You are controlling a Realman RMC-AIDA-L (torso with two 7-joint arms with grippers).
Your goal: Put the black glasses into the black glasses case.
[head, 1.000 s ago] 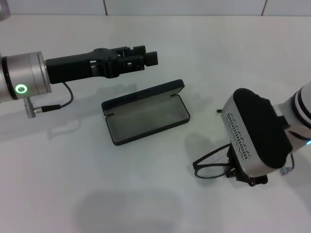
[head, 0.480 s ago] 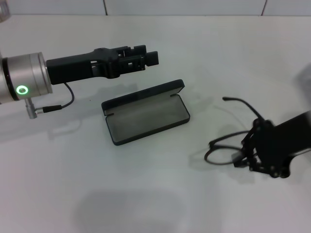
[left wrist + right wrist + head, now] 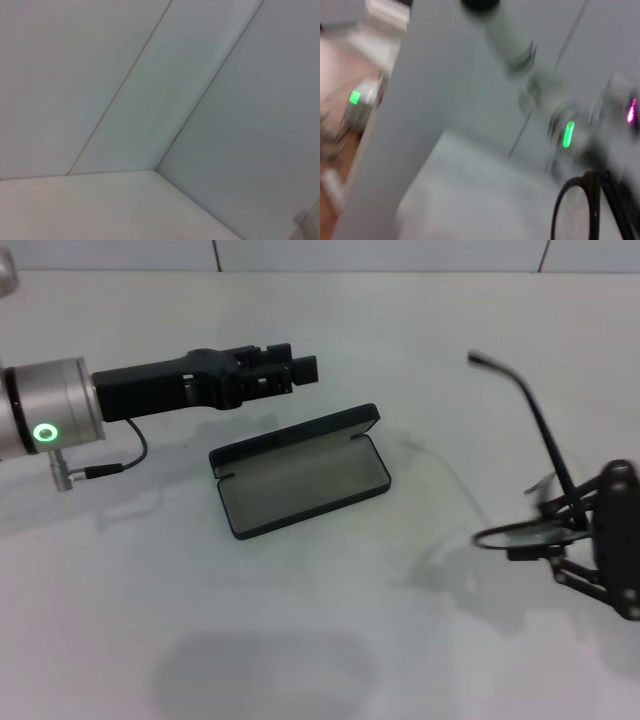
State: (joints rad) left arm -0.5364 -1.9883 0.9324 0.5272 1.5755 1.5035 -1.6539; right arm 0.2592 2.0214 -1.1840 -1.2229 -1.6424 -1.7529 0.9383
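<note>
A: How far along is it?

B: Roughly halfway, I'd judge. The thin black-framed glasses (image 3: 530, 525) are off the white tabletop (image 3: 300, 640), pinched in the right gripper (image 3: 560, 540), whose jaws are pressed onto the frame near 1 lens; 1 slim temple arm sticks up and away from them.

A: And the case?

B: The flat black rectangular glasses case (image 3: 300, 480) lies open, grey lining up, lid hinged back, well apart from the right jaws, toward the robot's left. Nothing is inside it.

A: The other arm?

B: The left gripper (image 3: 300, 368) hovers just beyond the case; I cannot tell how its jaws stand.

A: What remains?

B: Carrying the glasses over the case, lowering them in and releasing.
</note>
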